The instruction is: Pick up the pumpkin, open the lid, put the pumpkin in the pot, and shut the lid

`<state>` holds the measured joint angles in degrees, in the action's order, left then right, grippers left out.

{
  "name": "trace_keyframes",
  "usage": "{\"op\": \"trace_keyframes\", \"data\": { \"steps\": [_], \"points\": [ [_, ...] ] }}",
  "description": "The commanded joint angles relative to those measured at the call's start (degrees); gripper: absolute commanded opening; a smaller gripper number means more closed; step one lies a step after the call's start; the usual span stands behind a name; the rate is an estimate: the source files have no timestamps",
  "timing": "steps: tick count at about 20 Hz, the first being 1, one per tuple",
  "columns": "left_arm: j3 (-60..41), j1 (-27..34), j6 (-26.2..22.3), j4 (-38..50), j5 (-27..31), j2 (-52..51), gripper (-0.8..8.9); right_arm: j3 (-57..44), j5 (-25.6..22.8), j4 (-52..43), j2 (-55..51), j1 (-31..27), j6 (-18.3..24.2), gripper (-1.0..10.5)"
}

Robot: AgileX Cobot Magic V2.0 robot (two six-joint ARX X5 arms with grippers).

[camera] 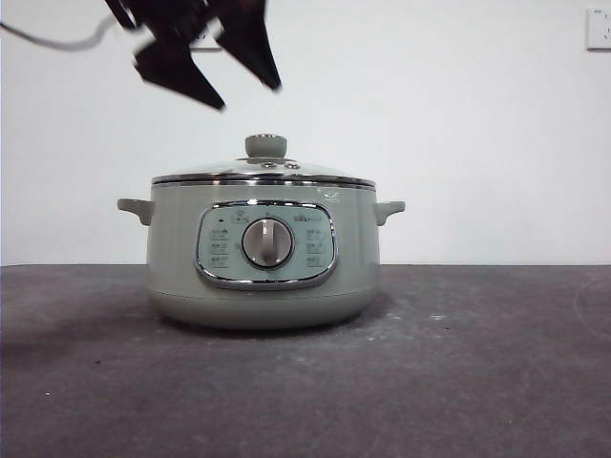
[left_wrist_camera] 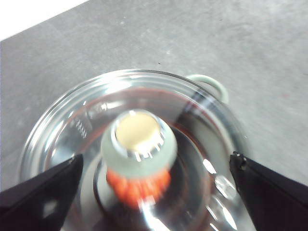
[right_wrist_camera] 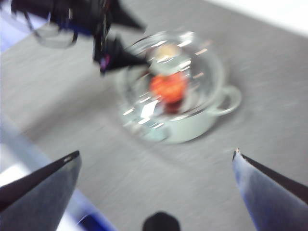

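The sage-green pot (camera: 172, 258) stands on the table with the glass lid (camera: 315, 173) shut on it. The lid's green knob (camera: 265, 145) points up. The orange pumpkin (left_wrist_camera: 137, 187) lies inside the pot, seen through the glass, and also shows in the right wrist view (right_wrist_camera: 168, 86). My left gripper (camera: 246, 93) hangs open and empty just above the knob (left_wrist_camera: 138, 137), its jaws spread wide to either side of the knob (left_wrist_camera: 155, 158). My right gripper (right_wrist_camera: 155, 153) is open and empty, high up and well away from the pot (right_wrist_camera: 192, 127).
The grey table (camera: 477, 363) stretches around the pot. A white wall stands behind, with an outlet (camera: 599, 29) at the top right and a cable (camera: 57, 40) at the top left. A pot handle (left_wrist_camera: 211, 84) sticks out at the side.
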<state>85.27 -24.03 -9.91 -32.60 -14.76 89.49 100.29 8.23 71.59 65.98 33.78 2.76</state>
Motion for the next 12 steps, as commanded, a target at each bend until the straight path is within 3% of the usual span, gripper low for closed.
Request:
{"op": "trace_keyframes", "data": {
  "steps": [1,6,8,10,11,12],
  "points": [
    [0.3,0.0,-0.1,-5.3,-0.6,-5.3,5.34,0.0,0.9,1.7,0.4,0.2,-0.3,5.6],
    [0.3,0.0,1.0,-18.8,-1.6,-18.5,4.97,0.0,0.9,5.3,1.2,0.2,-0.3,5.2],
    [0.3,0.0,1.0,-22.1,-2.3,-22.7,2.83,0.0,0.9,6.2,1.4,0.2,-0.2,3.6],
    [0.3,0.0,1.0,-24.4,-2.3,-25.9,0.02,0.0,3.0,6.8,1.5,0.2,0.9,1.4],
    [0.3,0.0,1.0,-25.4,-2.3,-27.2,-0.06,0.0,6.0,6.8,1.5,0.2,1.7,0.1],
    [0.3,0.0,1.0,-26.1,-2.3,-28.0,-0.08,0.0,8.3,6.8,1.5,0.2,2.4,-0.1]
  ]
}}
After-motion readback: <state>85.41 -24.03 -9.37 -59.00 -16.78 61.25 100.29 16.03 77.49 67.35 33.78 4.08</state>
